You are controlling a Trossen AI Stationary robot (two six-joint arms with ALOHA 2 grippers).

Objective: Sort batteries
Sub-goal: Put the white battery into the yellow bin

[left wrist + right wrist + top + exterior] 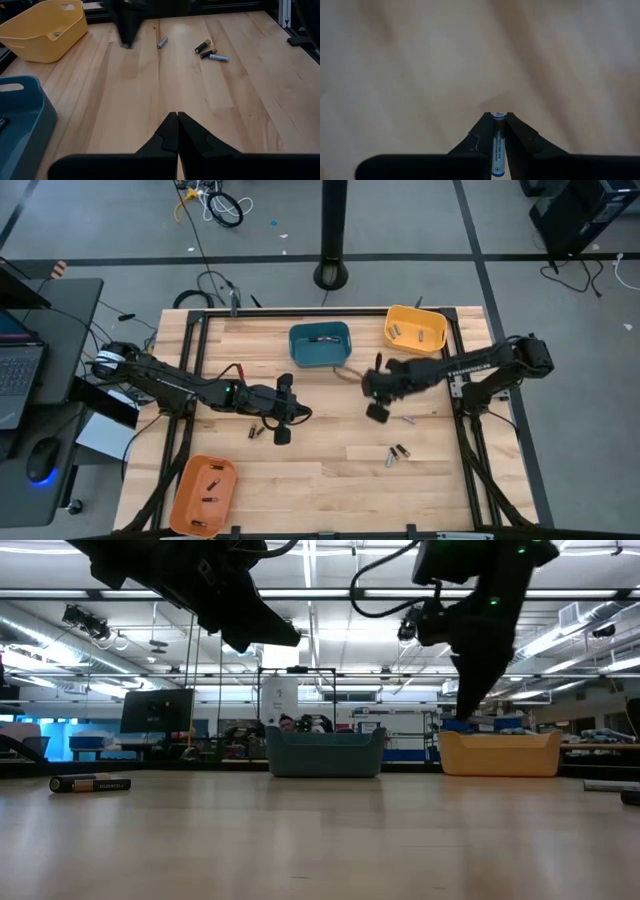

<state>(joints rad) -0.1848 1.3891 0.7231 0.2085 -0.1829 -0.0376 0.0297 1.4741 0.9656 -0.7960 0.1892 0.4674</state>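
Your right pincer is clenching a slim silver-and-blue battery, its long axis lying along the fingers, above the pale grained wood worktop. The smooth plastic bins are standing farther away: the yellow bin is nearest to this arm, the teal bin beside it. Your left pincer is waiting closed and empty. Loose batteries are lying on the worktop.

Bare table lies open between both arms; the teal bin and yellow bin block the far edge.
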